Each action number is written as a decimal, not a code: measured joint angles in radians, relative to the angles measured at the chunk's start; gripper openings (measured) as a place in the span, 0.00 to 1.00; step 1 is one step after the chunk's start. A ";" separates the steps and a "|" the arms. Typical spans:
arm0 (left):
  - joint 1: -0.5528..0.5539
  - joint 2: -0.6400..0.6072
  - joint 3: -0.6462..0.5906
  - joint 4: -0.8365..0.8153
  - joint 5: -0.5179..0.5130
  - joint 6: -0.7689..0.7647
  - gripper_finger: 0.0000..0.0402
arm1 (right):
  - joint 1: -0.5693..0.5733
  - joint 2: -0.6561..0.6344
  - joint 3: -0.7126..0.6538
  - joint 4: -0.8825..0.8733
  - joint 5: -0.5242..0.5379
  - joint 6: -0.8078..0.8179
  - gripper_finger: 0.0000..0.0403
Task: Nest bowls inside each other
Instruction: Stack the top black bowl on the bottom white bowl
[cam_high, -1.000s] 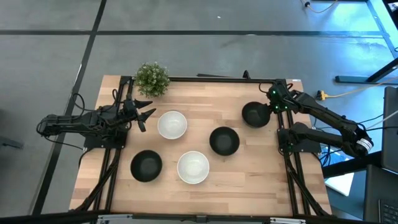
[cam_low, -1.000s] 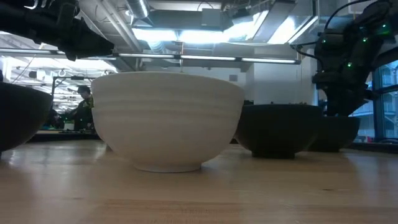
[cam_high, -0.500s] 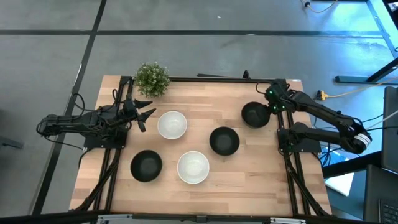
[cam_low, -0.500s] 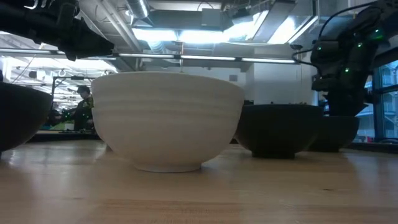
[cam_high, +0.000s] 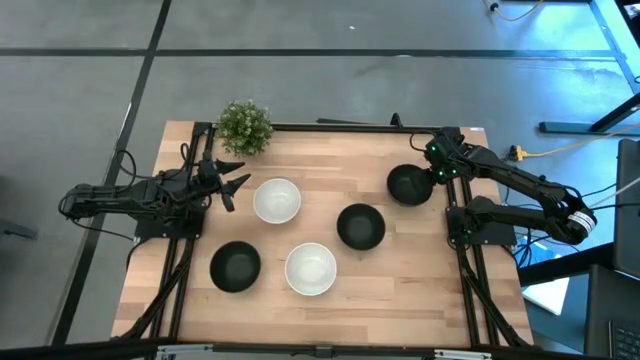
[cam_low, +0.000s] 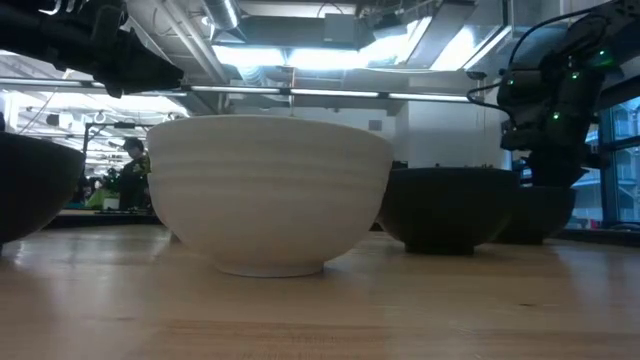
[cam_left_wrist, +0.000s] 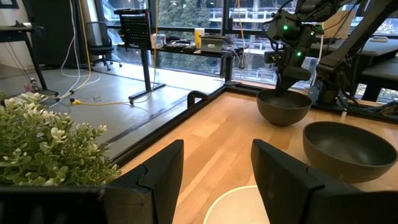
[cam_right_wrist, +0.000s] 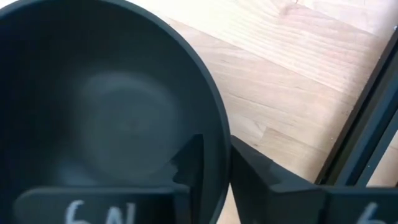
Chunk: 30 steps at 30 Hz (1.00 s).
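1. The left arm lies stretched out low along the desk's (cam_high: 400, 280) left edge, reaching rightward. Its left pincer (cam_high: 236, 180) has its fingers spread apart and holds nothing, hanging just left of the far white bowl (cam_high: 276, 200).
2. A small potted plant (cam_high: 244, 126) stands at the far left corner of the desk, just beyond that pincer.
3. A black bowl (cam_high: 235, 266) sits near the left front, with the near white bowl (cam_high: 311, 269) just to its right; they stand apart.
4. Another black bowl (cam_high: 360, 226) rests around the middle of the desk, apart from the others.
5. The far-right black bowl (cam_high: 408, 184) sits on the desk at the far right.
6. The right arm bends in from the right side, its wrist tipped downward over that bowl. The right pincer (cam_right_wrist: 214, 171) is closing around the bowl's right rim, one finger inside the wall and one outside.
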 joint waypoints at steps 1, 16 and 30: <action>0.000 0.000 0.000 0.000 0.000 0.000 0.46 | 0.000 0.000 0.000 0.000 0.000 -0.001 0.16; 0.000 0.000 0.000 0.000 -0.002 0.000 0.46 | 0.003 0.000 0.010 0.038 -0.026 -0.019 0.05; 0.000 0.000 0.000 0.000 -0.001 -0.001 0.46 | 0.051 0.000 0.274 -0.111 -0.123 -0.077 0.05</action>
